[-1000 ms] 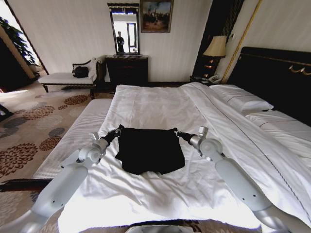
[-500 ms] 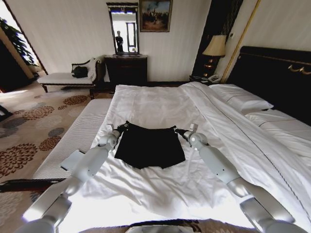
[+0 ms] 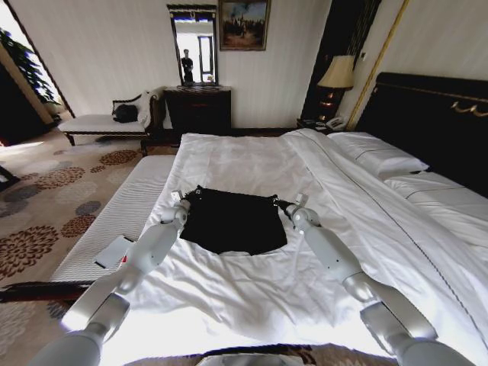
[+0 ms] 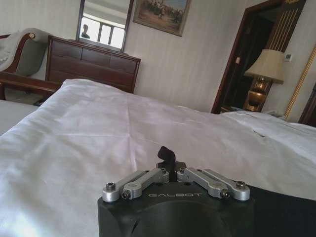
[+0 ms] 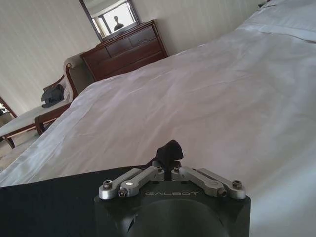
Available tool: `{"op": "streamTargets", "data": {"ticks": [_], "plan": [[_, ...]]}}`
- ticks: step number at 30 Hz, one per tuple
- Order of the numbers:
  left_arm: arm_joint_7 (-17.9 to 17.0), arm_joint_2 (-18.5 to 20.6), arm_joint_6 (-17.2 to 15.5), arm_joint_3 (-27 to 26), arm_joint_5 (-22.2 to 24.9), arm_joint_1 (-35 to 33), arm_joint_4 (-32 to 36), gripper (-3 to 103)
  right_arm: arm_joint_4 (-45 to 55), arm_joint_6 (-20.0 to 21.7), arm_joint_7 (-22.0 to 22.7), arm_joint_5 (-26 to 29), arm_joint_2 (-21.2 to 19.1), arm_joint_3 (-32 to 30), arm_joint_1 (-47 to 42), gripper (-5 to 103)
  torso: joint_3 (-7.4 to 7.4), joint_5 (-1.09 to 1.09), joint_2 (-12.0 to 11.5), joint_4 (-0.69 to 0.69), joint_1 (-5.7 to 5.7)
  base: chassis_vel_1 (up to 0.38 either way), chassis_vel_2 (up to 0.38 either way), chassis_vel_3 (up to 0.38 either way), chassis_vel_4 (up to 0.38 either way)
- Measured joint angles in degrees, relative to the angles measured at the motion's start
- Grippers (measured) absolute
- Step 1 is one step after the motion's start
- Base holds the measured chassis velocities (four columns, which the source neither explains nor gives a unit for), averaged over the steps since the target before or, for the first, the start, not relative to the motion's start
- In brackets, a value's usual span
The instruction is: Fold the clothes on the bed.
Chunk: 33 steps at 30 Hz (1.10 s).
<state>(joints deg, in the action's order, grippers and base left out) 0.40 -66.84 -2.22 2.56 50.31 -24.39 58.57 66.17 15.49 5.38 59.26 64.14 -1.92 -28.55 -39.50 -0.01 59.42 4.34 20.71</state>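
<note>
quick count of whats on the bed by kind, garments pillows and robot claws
black garments: 1, the clothes, on the bed
white pillows: 2, far pillow and near pillow
claws: 2, left claw and right claw, each shut on a far corner
total: 5

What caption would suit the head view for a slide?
Left hand and right hand pinch the far corners of the black garment on the white bed.
</note>
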Motion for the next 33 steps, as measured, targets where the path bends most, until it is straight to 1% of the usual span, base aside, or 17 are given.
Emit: {"op": "streamTargets", "data": {"ticks": [3, 4, 7, 8, 11, 12, 14, 17, 18, 22, 26, 31, 33], "plan": [[0.01, 1.27, 0.48, -1.29, 0.52, -2.67, 3.45, 2, 1.41, -1.7, 0.24, -0.86, 0.16, -0.94, -1.7, 1, 0.0, 0.01, 0.0, -0.02, 0.0, 0.0, 0.0, 0.0, 0.0], [0.01, 1.27, 0.48, -1.29, 0.52, -2.67, 3.45, 2, 1.41, -1.7, 0.24, -0.86, 0.16, -0.94, -1.7, 1, 0.0, 0.01, 0.0, -0.02, 0.0, 0.0, 0.0, 0.0, 0.0], [-0.01, 2.92, 1.38, -2.44, 1.55, -6.43, 7.9, 2, 4.02, -4.05, -0.62, -2.66, -0.02, -2.33, -4.22, 1, 0.0, 0.01, 0.0, -0.02, 0.0, 0.0, 0.0, 0.0, 0.0], [-0.01, 2.92, 1.38, -2.44, 1.55, -6.43, 7.9, 2, 4.02, -4.05, -0.62, -2.66, -0.02, -2.33, -4.22, 1, 0.0, 0.01, 0.0, -0.02, 0.0, 0.0, 0.0, 0.0, 0.0], [-0.01, 4.02, 2.04, -4.03, 1.74, -9.85, 11.96, 2, 8.07, -5.39, -1.55, -4.53, -0.63, -3.99, -7.26, 1, 0.0, -0.01, 0.01, 0.01, 0.0, 0.0, 0.0, 0.0, 0.0], [-0.01, 4.39, 2.19, -4.62, 1.76, -11.04, 13.42, 2, 9.54, -6.55, -1.67, -5.41, -0.66, -4.59, -8.7, 1, 0.0, 0.0, 0.01, 0.0, -0.01, 0.0, 0.0, 0.0, 0.0], [-0.01, 4.44, 2.22, -4.72, 1.75, -11.22, 13.64, 2, 9.74, -6.74, -1.68, -5.55, -0.65, -4.67, -8.92, 1, 0.0, 0.0, 0.01, 0.0, -0.01, 0.0, 0.0, 0.0, 0.0], [-0.01, 5.52, 3.07, -6.36, 1.25, -14.92, 17.37, 2, 12.12, -10.11, -2.01, -9.24, -0.63, -5.76, -12.98, 1, 0.01, 0.0, 0.01, -0.01, -0.01, 0.0, 0.0, 0.0, 0.0], [-0.01, 5.52, 3.07, -6.36, 1.25, -14.92, 17.37, 2, 12.12, -10.11, -2.01, -9.24, -0.63, -5.76, -12.98, 1, 0.01, 0.0, 0.01, -0.01, -0.01, 0.0, 0.0, 0.0, 0.0], [0.01, 6.24, 4.09, -7.33, 0.64, -18.37, 20.79, 2, 12.9, -13.07, -2.64, -13.1, -0.75, -6.39, -17.63, 1, 0.0, 0.0, 0.01, 0.0, 0.0, 0.0, 0.0, 0.0, 0.0], [0.03, 6.96, 4.8, -7.95, 0.3, -20.8, 22.96, 2, 13.42, -15.29, -2.96, -15.34, 0.0, -7.41, -21.44, 1, 0.01, 0.02, 0.01, 0.02, -0.01, 0.0, 0.0, 0.0, 0.0], [0.02, 8.21, 6.08, -9.1, -1.06, -24.71, 24.78, 2, 14.45, -18.6, -3.95, -19.5, 1.21, -8.32, -25.07, 1, 0.0, 0.01, 0.01, -0.02, -0.01, 0.0, 0.0, 0.0, 0.0], [0.03, 8.35, 6.63, -9.71, -1.66, -26.08, 24.99, 2, 14.68, -20.02, -4.35, -21.17, 1.66, -8.49, -25.83, 1, 0.0, 0.0, 0.02, -0.01, -0.01, 0.0, 0.0, 0.0, 0.0]]}}
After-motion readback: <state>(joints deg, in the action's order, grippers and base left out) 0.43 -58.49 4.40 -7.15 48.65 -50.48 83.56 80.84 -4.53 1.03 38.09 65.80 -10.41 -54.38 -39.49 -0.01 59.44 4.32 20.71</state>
